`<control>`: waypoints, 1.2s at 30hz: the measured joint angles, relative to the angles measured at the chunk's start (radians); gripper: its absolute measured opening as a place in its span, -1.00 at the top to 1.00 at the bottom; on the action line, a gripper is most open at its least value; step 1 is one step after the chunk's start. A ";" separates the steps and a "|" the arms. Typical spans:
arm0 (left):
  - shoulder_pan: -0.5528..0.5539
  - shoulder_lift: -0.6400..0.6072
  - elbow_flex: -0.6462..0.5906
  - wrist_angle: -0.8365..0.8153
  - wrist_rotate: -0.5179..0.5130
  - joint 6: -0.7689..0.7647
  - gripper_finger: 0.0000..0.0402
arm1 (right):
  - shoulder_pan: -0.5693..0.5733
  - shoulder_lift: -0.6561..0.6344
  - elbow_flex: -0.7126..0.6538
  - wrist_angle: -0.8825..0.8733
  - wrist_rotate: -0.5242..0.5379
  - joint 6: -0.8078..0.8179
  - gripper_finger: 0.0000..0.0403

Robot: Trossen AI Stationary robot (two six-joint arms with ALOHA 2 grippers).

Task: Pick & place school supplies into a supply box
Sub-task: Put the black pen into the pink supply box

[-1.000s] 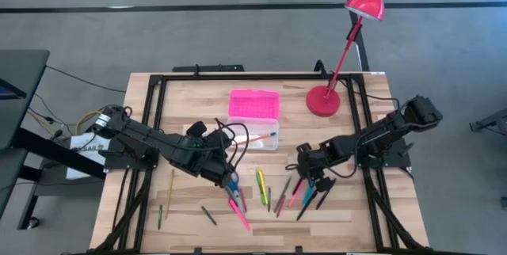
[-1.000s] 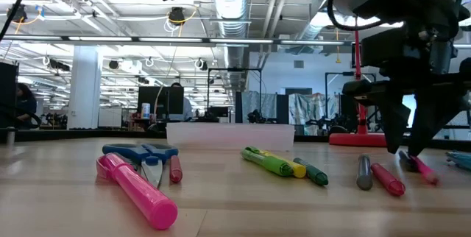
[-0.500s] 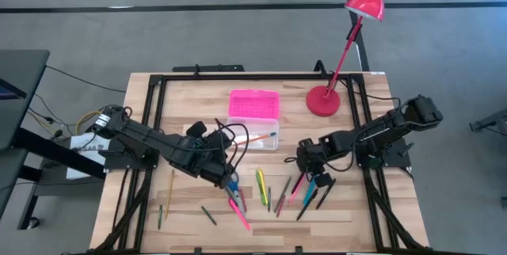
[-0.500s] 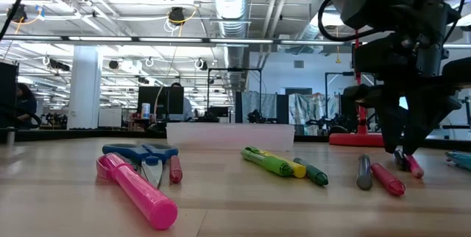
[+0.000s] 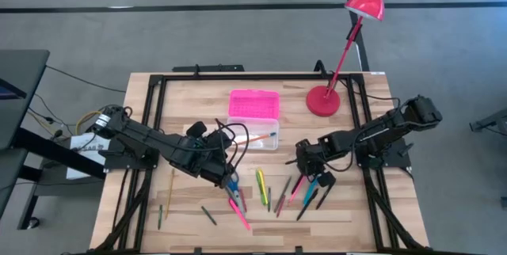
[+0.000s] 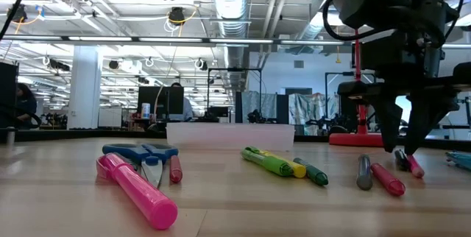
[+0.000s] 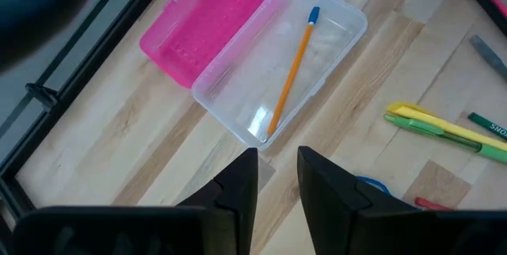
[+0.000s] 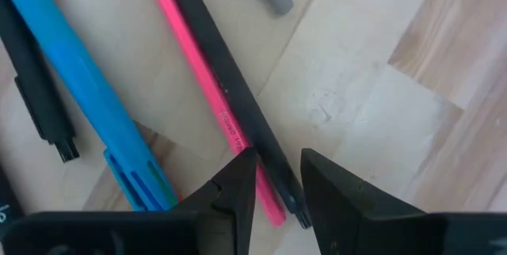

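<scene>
Step in hand: R arm pick. Right gripper stood low over the pink pen and black pen, right of table centre, fingers slightly apart, nothing held. Next: close squarely on one pen only. Left gripper, narrow gap, empty, waited near the supply box, far-centre, holding one pencil.

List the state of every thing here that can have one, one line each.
supply box: lid open, one orange pencil inside.
left gripper: empty, narrow gap, above the scissors.
right gripper: open, straddling the pink pen and black pen.
desk lamp: upright.
</scene>
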 joint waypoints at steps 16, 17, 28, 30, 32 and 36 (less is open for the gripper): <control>0.000 0.000 0.000 0.000 0.000 0.002 0.57 | -0.017 -0.001 0.005 -0.034 -0.006 -0.052 0.52; 0.000 0.000 0.000 0.000 0.000 0.002 0.57 | -0.012 0.000 0.009 -0.035 -0.006 -0.052 0.52; 0.000 0.000 0.000 0.000 0.000 0.002 0.57 | 0.021 0.003 0.031 -0.018 -0.015 -0.048 0.52; 0.000 0.000 0.000 0.000 0.000 0.002 0.57 | 0.021 0.003 0.031 -0.016 -0.022 -0.030 0.52; -0.001 0.000 0.000 0.000 0.000 0.002 0.57 | 0.021 0.003 0.032 -0.016 -0.031 -0.025 0.52; -0.001 0.000 0.000 0.000 0.000 0.002 0.57 | 0.023 0.003 0.033 0.000 -0.032 -0.020 0.52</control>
